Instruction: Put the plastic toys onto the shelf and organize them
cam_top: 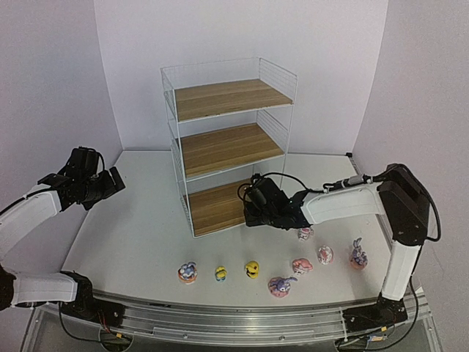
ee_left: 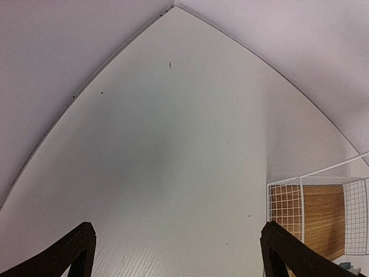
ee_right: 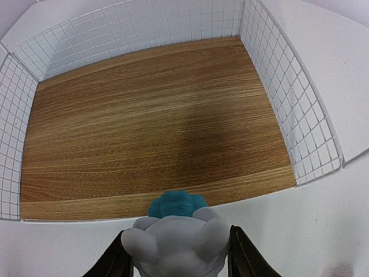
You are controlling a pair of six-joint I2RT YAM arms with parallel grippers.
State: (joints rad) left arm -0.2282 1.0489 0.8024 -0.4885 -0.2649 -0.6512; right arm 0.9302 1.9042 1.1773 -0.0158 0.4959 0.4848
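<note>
The right gripper is clamped on a grey-white figurine with a teal tuft. It holds the figurine just in front of the shelf, at the front edge of the bottom board. The left gripper hangs over the table, left of the shelf, jaws wide apart and gripping nothing. Eight other toys stand on the table in front of the shelf, in a loose row.

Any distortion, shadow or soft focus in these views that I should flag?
Top external: even, soft light, wide-lens bowing of the walls behind the shelf. Left wrist: the table edges curve strongly, with a faint shadow at mid-frame. Right wrist: the toy close to the lens looks soft, the wooden board behind is sharp, with one darker patch.
</note>
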